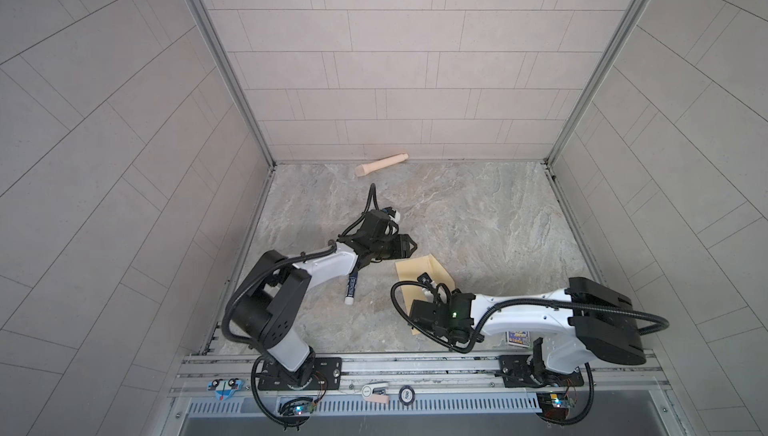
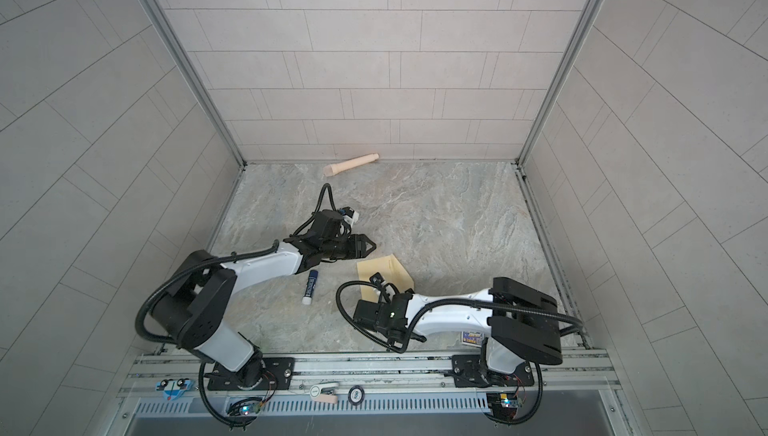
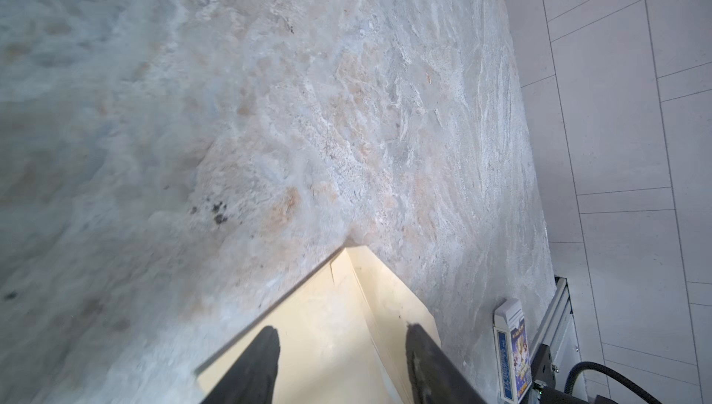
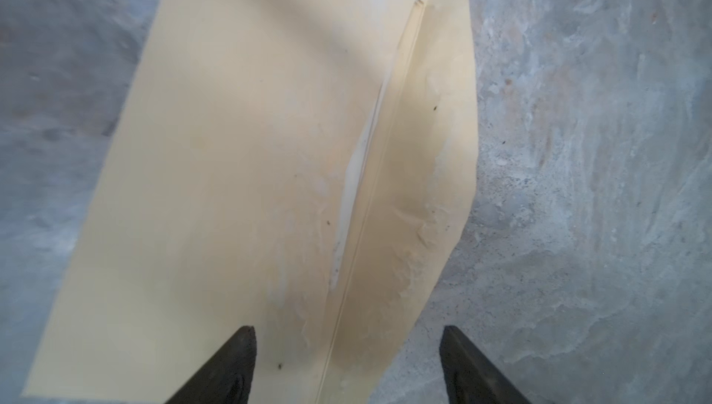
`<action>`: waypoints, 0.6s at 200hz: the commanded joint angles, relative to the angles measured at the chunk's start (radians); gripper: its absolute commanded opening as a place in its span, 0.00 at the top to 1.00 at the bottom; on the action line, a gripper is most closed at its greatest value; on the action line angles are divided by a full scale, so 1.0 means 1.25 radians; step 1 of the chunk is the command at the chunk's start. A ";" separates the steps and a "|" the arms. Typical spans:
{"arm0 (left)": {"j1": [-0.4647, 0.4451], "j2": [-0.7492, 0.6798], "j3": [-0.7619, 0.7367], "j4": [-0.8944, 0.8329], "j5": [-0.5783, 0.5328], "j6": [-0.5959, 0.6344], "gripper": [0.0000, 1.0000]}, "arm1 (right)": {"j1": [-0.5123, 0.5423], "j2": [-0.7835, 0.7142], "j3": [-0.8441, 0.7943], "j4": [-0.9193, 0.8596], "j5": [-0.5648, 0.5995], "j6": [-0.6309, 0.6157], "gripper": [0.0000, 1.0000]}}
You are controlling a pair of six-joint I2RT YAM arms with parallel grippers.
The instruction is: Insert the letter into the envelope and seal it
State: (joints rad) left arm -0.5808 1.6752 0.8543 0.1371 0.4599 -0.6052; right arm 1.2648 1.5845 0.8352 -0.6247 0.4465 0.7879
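Both top views: envelope [image 1: 409,271] flat on counter [image 1: 478,213], centre-near, long axis near-to-far, flap open toward right. Left end effector [image 3: 341,329] parted, empty, over its far corner. Right end effector [image 4: 346,329] wide, empty, astride flap crease. Card box [image 1: 517,337] print unreadable.

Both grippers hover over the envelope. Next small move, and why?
Probably lower the right gripper onto the flap and fold it over the envelope. The letter shows as a pale sliver at the mouth, so it looks inserted, while the flap lies open and the jaws stand open astride its crease.
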 commanded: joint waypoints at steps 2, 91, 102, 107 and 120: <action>-0.011 0.065 -0.024 -0.068 0.034 0.026 0.46 | -0.001 0.042 -0.002 -0.026 0.102 0.047 0.22; -0.032 -0.048 -0.264 -0.048 0.052 -0.015 0.52 | -0.370 0.069 0.020 0.102 0.033 -0.170 0.24; -0.043 -0.055 -0.274 -0.052 0.050 -0.016 0.52 | -0.399 0.106 0.056 0.123 0.016 -0.202 0.24; -0.044 -0.057 -0.277 -0.051 0.049 -0.019 0.52 | -0.410 0.121 0.071 0.135 0.002 -0.216 0.24; -0.047 -0.061 -0.286 -0.031 0.049 -0.031 0.52 | -0.434 0.157 0.103 0.151 -0.019 -0.235 0.25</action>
State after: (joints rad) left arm -0.6224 1.5734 0.5591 0.2138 0.5495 -0.6125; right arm 0.7666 1.7012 0.9115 -0.4835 0.4866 0.5926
